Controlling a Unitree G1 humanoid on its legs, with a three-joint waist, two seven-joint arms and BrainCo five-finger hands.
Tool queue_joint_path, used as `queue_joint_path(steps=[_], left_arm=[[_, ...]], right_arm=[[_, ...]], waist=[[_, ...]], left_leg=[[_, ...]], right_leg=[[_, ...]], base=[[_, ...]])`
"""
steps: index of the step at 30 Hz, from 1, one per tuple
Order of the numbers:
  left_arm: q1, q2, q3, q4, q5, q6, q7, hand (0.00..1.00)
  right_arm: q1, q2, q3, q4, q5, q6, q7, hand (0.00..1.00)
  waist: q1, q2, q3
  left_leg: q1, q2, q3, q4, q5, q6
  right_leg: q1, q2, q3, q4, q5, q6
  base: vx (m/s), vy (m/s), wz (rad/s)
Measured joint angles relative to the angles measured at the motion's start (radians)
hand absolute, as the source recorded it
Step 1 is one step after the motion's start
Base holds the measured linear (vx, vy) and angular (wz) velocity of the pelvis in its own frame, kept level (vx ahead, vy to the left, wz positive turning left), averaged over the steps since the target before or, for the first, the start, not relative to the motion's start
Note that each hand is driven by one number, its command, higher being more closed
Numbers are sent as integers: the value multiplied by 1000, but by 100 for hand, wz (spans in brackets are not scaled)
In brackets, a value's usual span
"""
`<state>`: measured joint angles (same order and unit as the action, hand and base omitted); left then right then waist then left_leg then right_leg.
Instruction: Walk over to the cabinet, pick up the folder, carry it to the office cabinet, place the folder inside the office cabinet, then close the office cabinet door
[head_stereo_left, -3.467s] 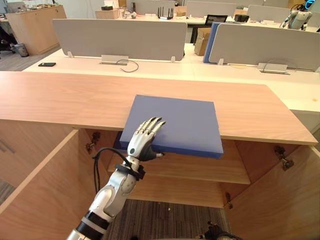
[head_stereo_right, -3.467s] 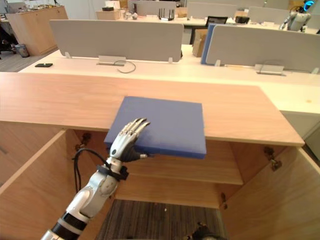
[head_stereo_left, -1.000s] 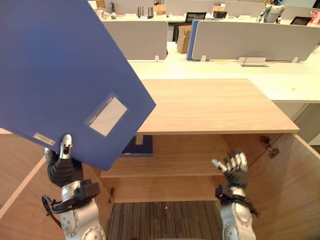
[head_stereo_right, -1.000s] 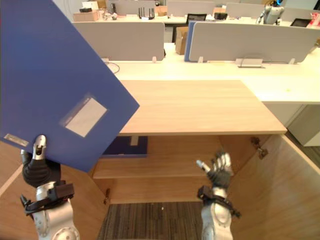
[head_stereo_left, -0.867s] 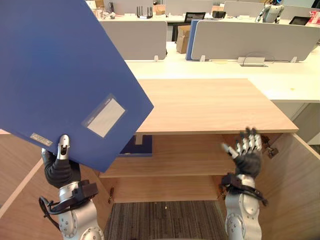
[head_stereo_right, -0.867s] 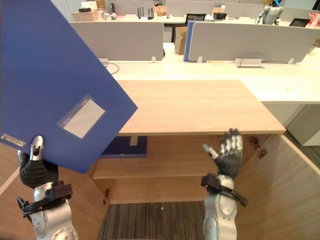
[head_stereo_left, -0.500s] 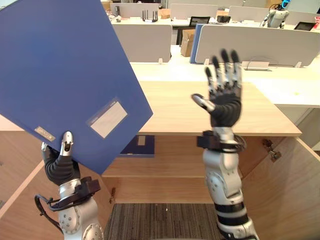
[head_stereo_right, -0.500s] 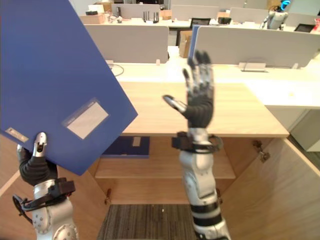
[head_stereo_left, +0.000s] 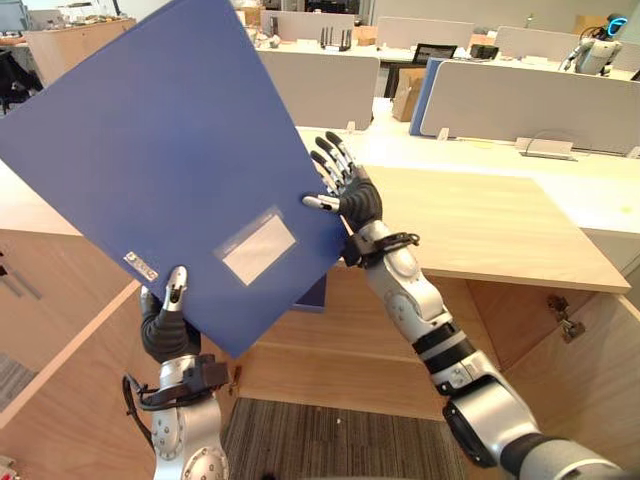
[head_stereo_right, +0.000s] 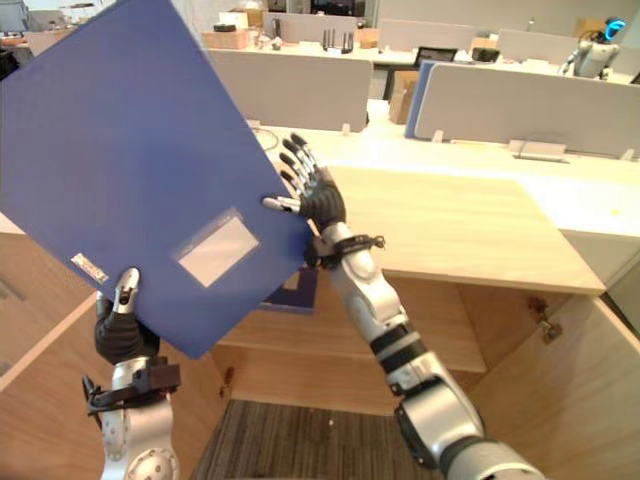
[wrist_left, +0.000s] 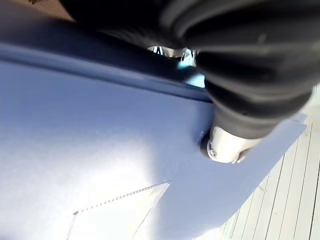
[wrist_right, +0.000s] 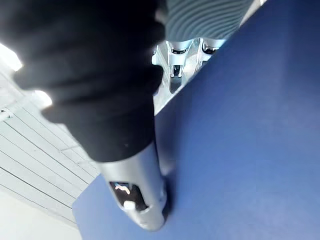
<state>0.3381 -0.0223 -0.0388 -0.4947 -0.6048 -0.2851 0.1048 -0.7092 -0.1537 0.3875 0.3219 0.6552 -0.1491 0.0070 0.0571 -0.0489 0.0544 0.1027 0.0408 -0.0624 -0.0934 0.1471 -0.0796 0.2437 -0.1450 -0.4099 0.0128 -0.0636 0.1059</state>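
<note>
Left hand (head_stereo_left: 163, 330): low at the near left, pinching the folder's bottom edge, thumb up on its front face.
Folder (head_stereo_left: 170, 150): blue, held up in the air and tilted, with a clear label pocket facing the head camera.
Right hand (head_stereo_left: 350, 195): at the folder's right edge, fingers straight and spread, thumb tip on the blue face.
Cabinet (head_stereo_left: 590, 390): below and behind, doors open, with a dark blue thing (head_stereo_left: 313, 293) on its shelf (head_stereo_left: 300, 350).
Tabletop (head_stereo_left: 480, 220): light wood, behind the folder.
Dividers (head_stereo_left: 530, 95): grey, on the desks beyond.

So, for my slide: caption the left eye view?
Left hand pinches the raised blue folder; right hand touches its side edge.
</note>
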Motion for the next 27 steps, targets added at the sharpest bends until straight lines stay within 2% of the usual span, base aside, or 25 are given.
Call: queue_joint_path(steps=[4,8,11,13,16,17,23,24,27], left_arm=[[0,24,-2,15,-45,-19,0,100],[-1,44,-10,16,-55,-31,0,100],[-1,69,-23,18,-59,-38,-1,100],[-2,90,-25,22,-70,-46,-13,100],[-4,132,-30,37,-73,-61,-35,100],[-5,144,-37,37,-73,-63,-35,100],[-20,223,-66,42,-71,-66,-37,100],[-28,238,-67,42,-71,-66,-44,0],[-51,264,-67,43,-61,-67,-48,0]], right_arm=[[-60,-18,43,52,22,3,25,0],[-116,-72,111,76,32,3,55,0],[-189,-158,234,84,41,1,116,0],[-253,-242,350,83,85,1,178,0],[-274,-338,445,57,157,2,244,0],[-274,-355,462,53,172,3,250,100],[-249,-497,553,-33,307,43,278,100],[-234,-528,558,-58,307,48,284,100],[-217,-583,586,-85,307,71,299,100]], waist=[[6,0,0],[9,0,0],[8,0,0],[9,0,0],[16,-1,-1],[18,-1,-1],[35,-7,-21],[43,-7,-24],[50,-6,-35]], left_leg=[[-3,0,-1,0,1,-1],[-15,1,-3,0,4,-2],[-16,1,-3,0,6,-2],[-17,2,-5,0,7,-3],[-19,3,-8,0,8,-3],[-21,2,-9,0,8,-3],[-33,1,-19,0,11,-6],[-34,1,-20,1,11,-7],[-35,1,-23,1,10,-7]], right_leg=[[-2,1,-1,-2,1,-2],[-14,2,-2,-1,4,-3],[-14,3,-2,-3,5,-4],[-14,4,-3,-3,6,-4],[-14,5,-6,-3,6,-6],[-14,5,-7,-4,6,-6],[-20,11,-20,-9,8,-9],[-19,12,-20,-9,8,-9],[-19,12,-22,-9,8,-9]], base=[[0,0,0],[0,0,0],[0,0,0],[0,0,0],[-2,2,1],[-6,5,5],[1,1,4],[0,0,0],[0,0,0]])
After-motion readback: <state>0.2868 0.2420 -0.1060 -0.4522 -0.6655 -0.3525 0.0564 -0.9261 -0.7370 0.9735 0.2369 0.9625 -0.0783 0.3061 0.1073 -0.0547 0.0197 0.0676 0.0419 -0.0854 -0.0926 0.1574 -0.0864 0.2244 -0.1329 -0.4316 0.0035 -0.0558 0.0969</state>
